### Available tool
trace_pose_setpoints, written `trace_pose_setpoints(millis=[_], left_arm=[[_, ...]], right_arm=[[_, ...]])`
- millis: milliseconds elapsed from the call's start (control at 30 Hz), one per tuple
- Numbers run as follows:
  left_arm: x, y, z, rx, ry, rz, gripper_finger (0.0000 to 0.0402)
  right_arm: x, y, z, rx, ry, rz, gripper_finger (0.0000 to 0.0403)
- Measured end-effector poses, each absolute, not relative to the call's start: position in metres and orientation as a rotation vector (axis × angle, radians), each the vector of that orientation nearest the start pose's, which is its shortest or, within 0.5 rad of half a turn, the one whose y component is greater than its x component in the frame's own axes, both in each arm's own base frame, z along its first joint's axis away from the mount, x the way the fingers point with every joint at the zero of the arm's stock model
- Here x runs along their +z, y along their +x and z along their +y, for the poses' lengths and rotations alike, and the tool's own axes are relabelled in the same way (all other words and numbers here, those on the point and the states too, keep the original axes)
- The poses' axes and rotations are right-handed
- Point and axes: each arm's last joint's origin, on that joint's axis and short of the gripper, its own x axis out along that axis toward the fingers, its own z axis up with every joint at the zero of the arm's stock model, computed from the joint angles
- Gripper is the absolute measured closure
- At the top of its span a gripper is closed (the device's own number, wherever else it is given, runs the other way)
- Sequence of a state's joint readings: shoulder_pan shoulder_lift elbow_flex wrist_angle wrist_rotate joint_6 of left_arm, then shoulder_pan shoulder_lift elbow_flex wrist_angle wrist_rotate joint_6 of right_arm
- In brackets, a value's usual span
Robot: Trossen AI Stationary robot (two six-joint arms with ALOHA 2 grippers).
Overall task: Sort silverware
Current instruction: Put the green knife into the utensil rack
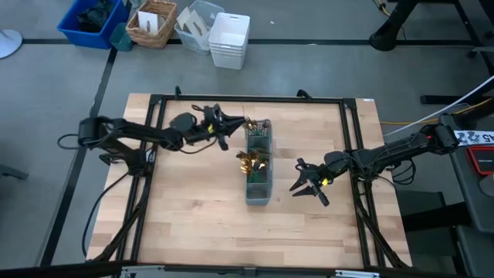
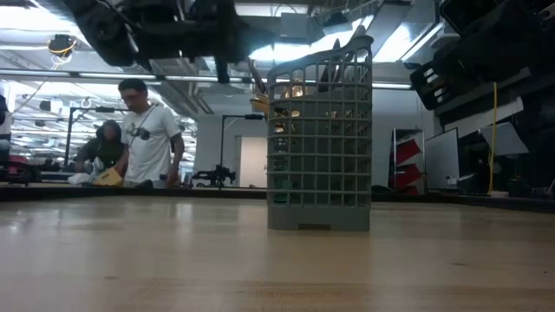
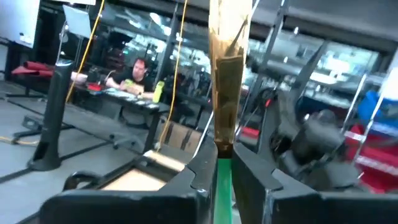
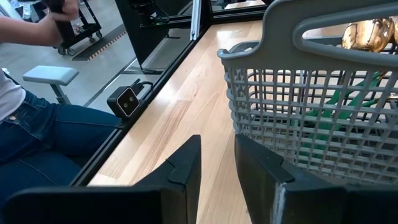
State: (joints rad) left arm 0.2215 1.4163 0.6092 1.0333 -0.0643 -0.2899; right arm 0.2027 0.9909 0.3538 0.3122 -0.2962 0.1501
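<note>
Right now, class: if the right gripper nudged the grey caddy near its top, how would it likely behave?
The grey caddy looks tall over a narrow base, so it would probably tip rather than slide. Its open mesh walls suggest it is light. The silverware standing inside probably adds top weight. The right gripper waits beside it.

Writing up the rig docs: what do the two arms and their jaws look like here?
Both arms are dark, slim, jointed links. The left arm trails black cable loops near its base; the right arm runs beside a white and a yellow cable. The left gripper and right gripper have black, flat, angular, wedge-like jaws. A small yellow mark shows near the right wrist.
</note>
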Motion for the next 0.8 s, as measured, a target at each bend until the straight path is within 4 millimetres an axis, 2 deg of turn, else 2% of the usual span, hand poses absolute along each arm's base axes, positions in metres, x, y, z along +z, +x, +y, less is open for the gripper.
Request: trace_pose_setpoints(millis=[167,367,567,800], left_arm=[[0.231,0.3,0.064,0.252,-0.206,-0.181,0.0369],[0.221,0.32,0.06,0.235,-0.081,-0.127,0.0369],[0.209,0.327,0.048,0.191,0.045,-0.07,0.0369],[0.202,0.329,0.041,0.168,0.079,0.0,0.0368]], right_arm=[[0.196,0.193,0.048,0.469,0.161,0.365,0.0303],[0.196,0.193,0.048,0.469,0.161,0.365,0.0303],[0.196,0.193,0.048,0.468,0.161,0.367,0.0303],[0.196,0.193,0.048,0.468,0.161,0.366,0.0303]])
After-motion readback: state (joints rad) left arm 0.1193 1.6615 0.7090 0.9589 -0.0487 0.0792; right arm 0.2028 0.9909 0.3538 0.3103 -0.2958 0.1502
